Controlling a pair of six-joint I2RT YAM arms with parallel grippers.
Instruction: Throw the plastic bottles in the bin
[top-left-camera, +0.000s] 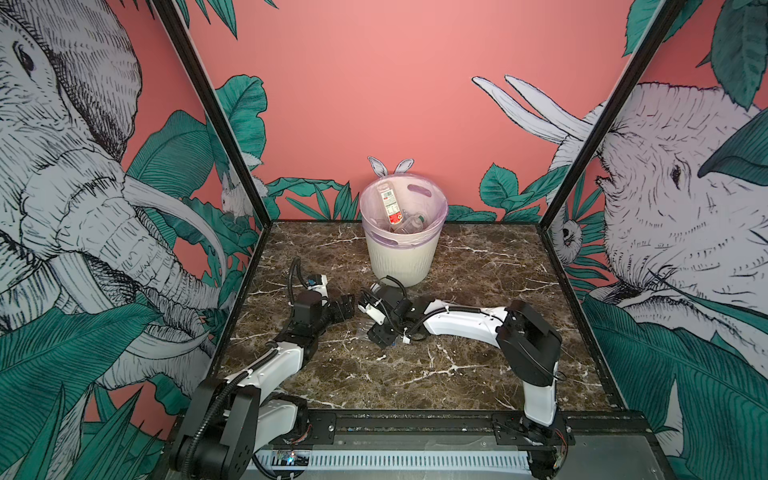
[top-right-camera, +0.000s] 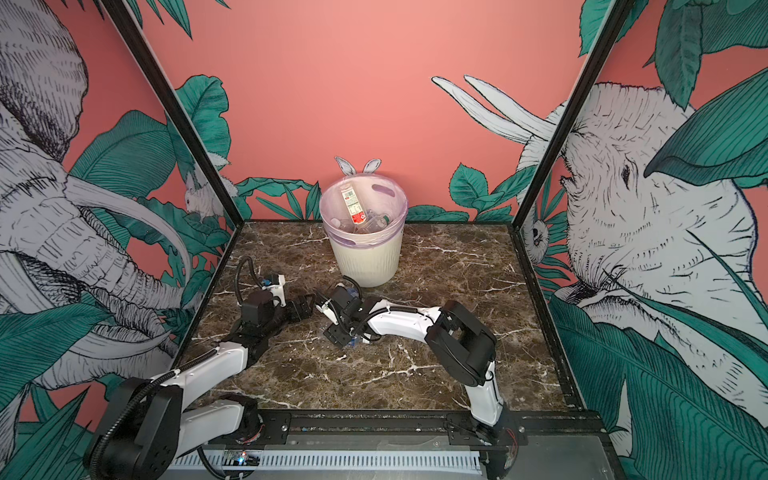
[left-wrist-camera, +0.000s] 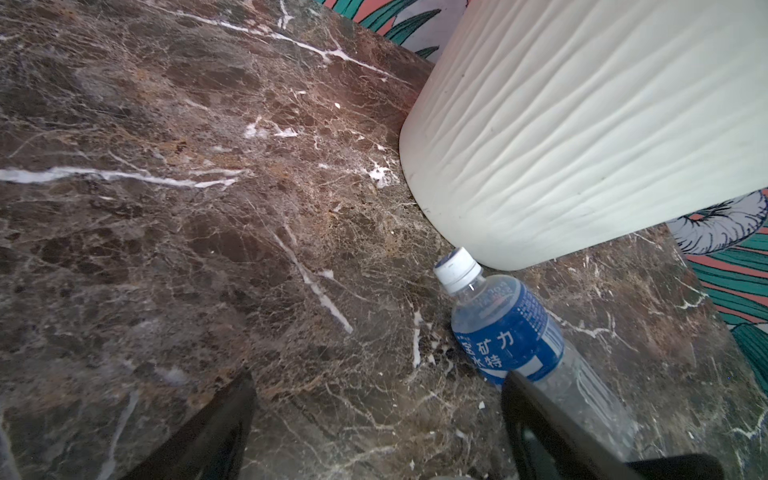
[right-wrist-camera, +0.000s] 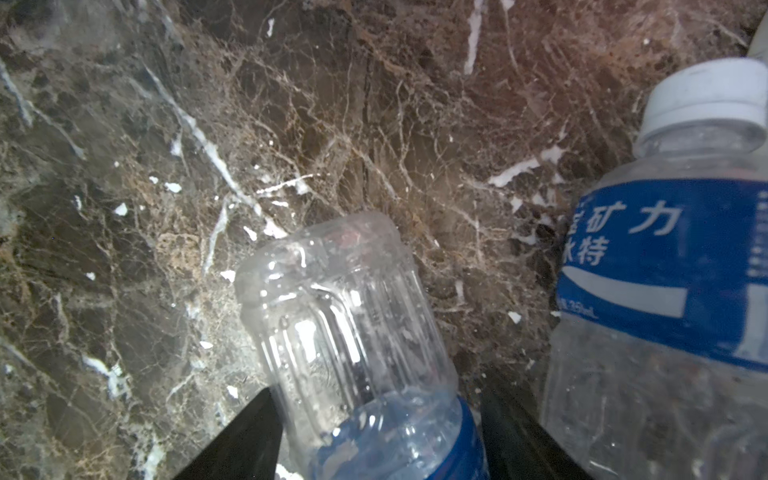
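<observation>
The right wrist view shows plainly the right gripper (right-wrist-camera: 374, 390) clamped on a clear blue-labelled bottle (right-wrist-camera: 345, 316). A white-capped bottle (left-wrist-camera: 503, 328) lies just beside the bin (top-left-camera: 401, 262), far-centre on the table (top-left-camera: 478, 365), largely hidden in both top views. The left gripper (left-wrist-camera: 378, 374) gapes wide, empty.

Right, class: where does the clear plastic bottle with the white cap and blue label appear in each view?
In a top view: white-capped bottle, centre, cap showing.
In a top view: bottle, centre, mostly hidden.
Left wrist: bottle lying flat.
Right wrist: bottle beside the gripped clear ridged plastic bottle.
Landmark: cream ribbed plastic bin, by its cap.
</observation>
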